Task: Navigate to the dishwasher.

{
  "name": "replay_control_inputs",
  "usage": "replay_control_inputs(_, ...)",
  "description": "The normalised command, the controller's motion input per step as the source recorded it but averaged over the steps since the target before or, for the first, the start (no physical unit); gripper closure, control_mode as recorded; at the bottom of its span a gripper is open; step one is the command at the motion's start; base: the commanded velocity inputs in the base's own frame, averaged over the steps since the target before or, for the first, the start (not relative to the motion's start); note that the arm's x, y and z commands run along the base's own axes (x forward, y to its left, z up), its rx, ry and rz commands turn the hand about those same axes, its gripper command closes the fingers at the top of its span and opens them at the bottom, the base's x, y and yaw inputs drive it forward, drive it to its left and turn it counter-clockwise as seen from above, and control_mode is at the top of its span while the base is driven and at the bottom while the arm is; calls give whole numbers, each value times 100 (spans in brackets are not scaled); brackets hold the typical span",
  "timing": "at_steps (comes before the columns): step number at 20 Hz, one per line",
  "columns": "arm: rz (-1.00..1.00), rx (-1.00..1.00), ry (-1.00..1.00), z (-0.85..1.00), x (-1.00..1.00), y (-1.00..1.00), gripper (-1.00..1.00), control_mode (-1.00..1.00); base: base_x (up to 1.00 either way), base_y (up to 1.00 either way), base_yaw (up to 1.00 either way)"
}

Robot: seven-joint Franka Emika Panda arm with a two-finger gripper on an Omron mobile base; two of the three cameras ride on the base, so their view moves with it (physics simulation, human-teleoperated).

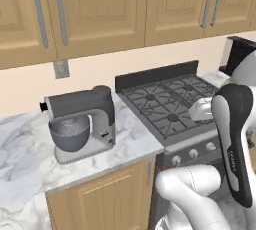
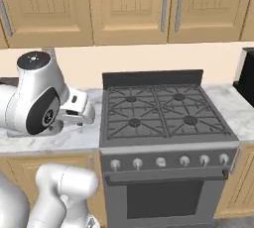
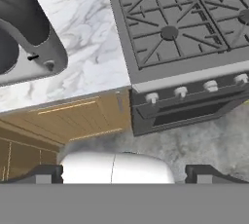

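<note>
The dishwasher is out of view. My gripper hangs above the grey floor in front of the base cabinets, open, with its two dark fingertips set wide apart and nothing between them. It looks down on the seam where the marble counter meets the gas stove. My arm rises in front of the stove's right side.
The gas stove with knobs and an oven door stands straight ahead. A grey stand mixer sits on the marble counter to its left. Tan wooden cabinets hang above and below. A black appliance stands at right.
</note>
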Motion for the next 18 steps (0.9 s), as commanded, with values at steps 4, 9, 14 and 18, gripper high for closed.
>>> replay_control_inputs(4, 0, 0, 0, 0, 0, 0, -100, 100, 0, -29, -89)
replay_control_inputs(9, 0, 0, 0, 0, 0, 0, -100, 100, 0, -22, -91)
replay_control_inputs(14, 0, 0, 0, 0, 0, 0, -100, 100, 0, -16, -93)
replay_control_inputs(18, 0, 0, 0, 0, 0, 0, -100, 100, 0, 0, -99)
